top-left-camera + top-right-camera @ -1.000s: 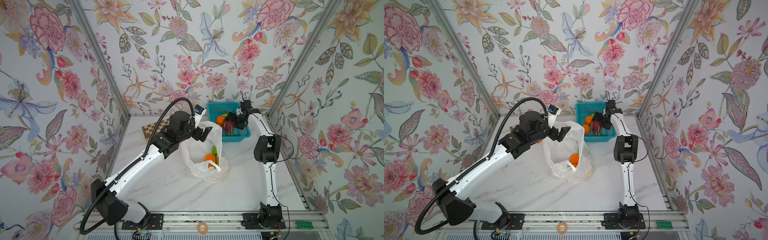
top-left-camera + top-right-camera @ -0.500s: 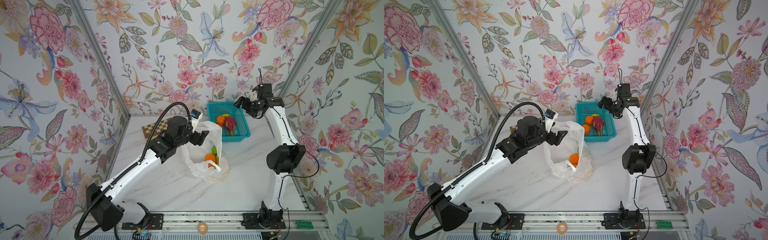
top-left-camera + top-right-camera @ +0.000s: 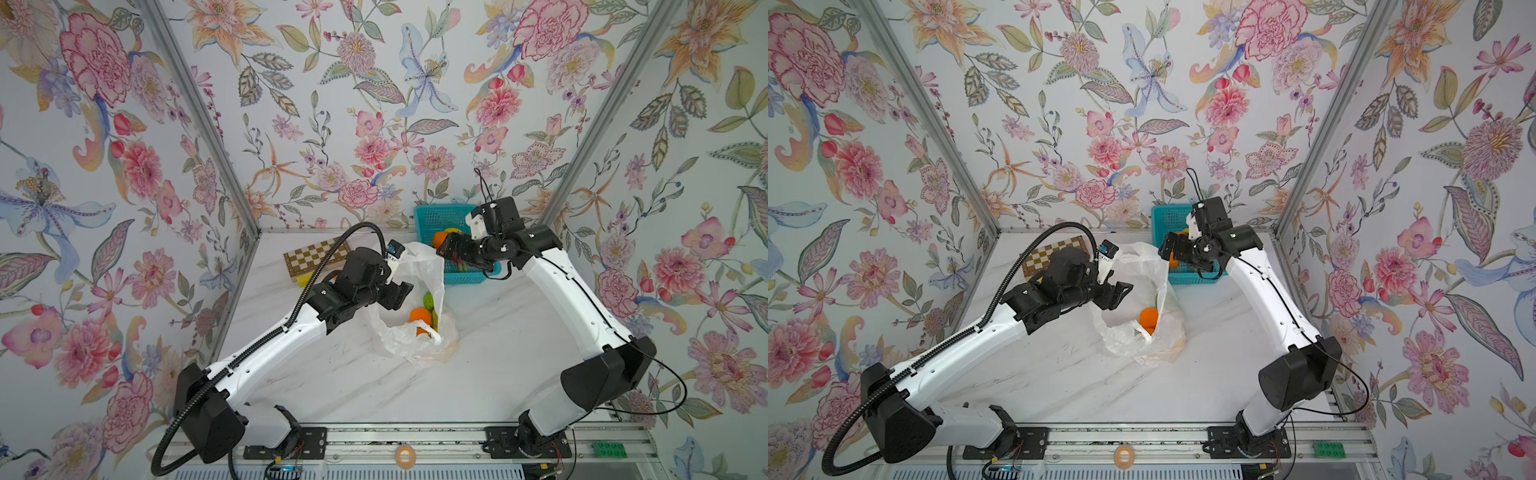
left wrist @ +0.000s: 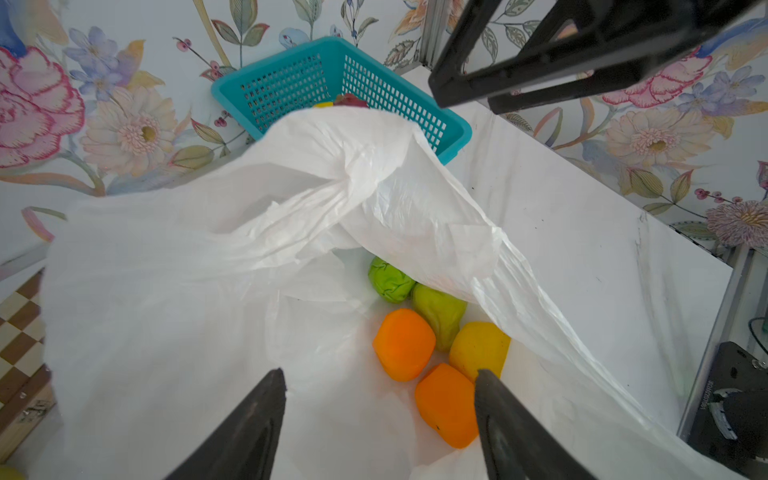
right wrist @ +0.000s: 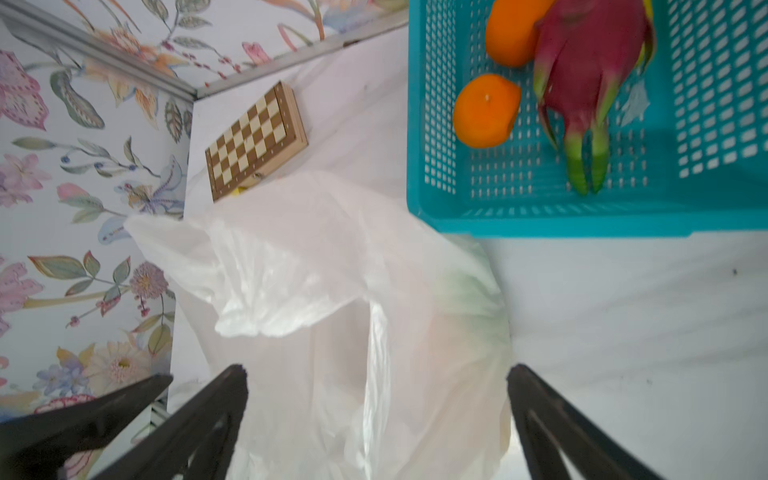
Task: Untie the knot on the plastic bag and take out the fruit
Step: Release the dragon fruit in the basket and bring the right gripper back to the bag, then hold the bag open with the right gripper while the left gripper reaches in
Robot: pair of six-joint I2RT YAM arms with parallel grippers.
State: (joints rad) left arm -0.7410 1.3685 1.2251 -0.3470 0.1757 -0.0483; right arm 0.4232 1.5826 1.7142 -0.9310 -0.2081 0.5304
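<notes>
Hovering with the left gripper (image 4: 378, 374) over the gaping mouth of the plastic bag (image 3: 419, 266), jaws parted and clamped on nothing. Just beyond its fingertips, inside the bag on the desk (image 3: 498, 353): the fruit (image 4: 405, 345), namely two oranges, a yellow one and two green ones, bunched together. Poised from the opposite side with the right gripper (image 5: 376, 370), jaws spread wide and empty, above the bag's raised rim, close to the teal basket (image 5: 424, 124). Lying in that basket at the desk's back edge: two more oranges (image 5: 486, 110) and a dragon fruit (image 5: 582, 62). Tucked toward the back left corner, behind the bag: a chessboard (image 3: 316, 257).
</notes>
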